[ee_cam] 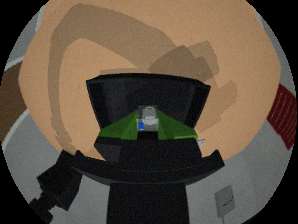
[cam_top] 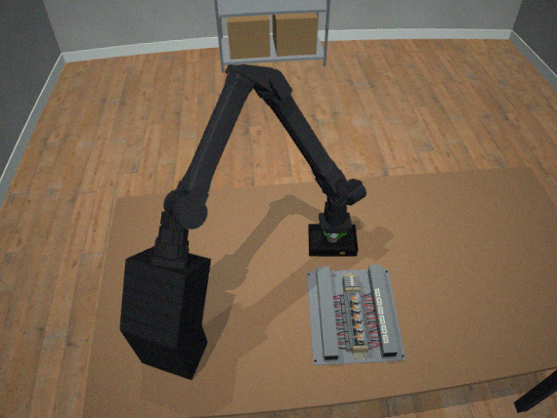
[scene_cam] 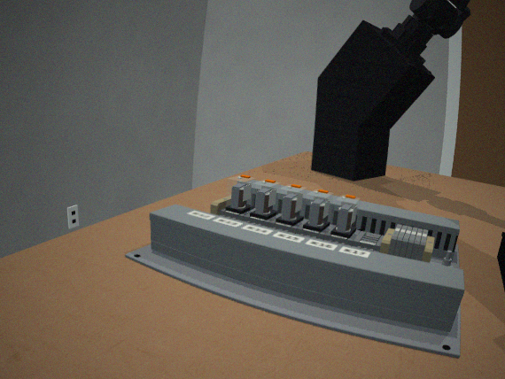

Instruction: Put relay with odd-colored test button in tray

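Note:
My gripper (cam_top: 333, 238) (ee_cam: 147, 113), with green fingers, is shut on a small grey relay (cam_top: 333, 236) (ee_cam: 150, 116) that has a blue test button. It holds the relay low inside the black open-top tray (cam_top: 317, 248) (ee_cam: 105, 102), which stands on the bench just behind the panel. I cannot tell whether the relay touches the tray floor. The grey relay panel (cam_top: 322, 317) (scene_cam: 306, 274) carries a row of relays with orange buttons (cam_top: 355, 313) (scene_cam: 292, 205). One socket (scene_cam: 369, 239) at the row's end stands empty.
The arm's black base (cam_top: 163, 308) (scene_cam: 368, 111) stands on the brown bench (cam_top: 464, 273) left of the panel. A shelf with two cardboard boxes (cam_top: 271, 34) stands at the back wall. A dark object (cam_top: 535, 393) sits at the front right corner.

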`<move>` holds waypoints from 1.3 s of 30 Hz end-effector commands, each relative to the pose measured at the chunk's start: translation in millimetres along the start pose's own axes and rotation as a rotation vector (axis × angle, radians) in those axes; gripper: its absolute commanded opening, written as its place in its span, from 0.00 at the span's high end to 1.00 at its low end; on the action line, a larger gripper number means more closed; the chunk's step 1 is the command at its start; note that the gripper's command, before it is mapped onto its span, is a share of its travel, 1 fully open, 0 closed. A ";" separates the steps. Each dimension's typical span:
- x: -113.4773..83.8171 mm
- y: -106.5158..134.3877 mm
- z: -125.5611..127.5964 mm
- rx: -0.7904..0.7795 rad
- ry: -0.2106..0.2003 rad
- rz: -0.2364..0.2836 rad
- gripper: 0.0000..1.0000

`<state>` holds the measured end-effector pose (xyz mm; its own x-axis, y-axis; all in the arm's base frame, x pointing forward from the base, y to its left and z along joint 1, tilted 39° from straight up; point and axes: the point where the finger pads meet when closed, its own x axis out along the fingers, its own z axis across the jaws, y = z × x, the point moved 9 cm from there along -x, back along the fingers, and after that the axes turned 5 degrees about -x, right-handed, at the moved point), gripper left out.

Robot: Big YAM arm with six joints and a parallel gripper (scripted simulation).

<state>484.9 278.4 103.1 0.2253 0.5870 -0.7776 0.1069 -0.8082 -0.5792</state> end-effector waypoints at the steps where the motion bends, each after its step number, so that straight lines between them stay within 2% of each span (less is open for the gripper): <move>1: -3.6 5.2 -16.2 0.010 0.032 -0.008 1.00; 33: -4.6 -2.6 -14.4 -0.005 0.030 -0.014 1.00; 34: -4.6 -2.6 -14.4 -0.005 0.030 -0.014 0.41; 39: -4.6 -2.6 -14.4 -0.005 0.030 -0.014 0.41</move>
<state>485.3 277.5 101.5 0.2243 0.5856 -0.7789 0.1039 -0.8091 -0.5784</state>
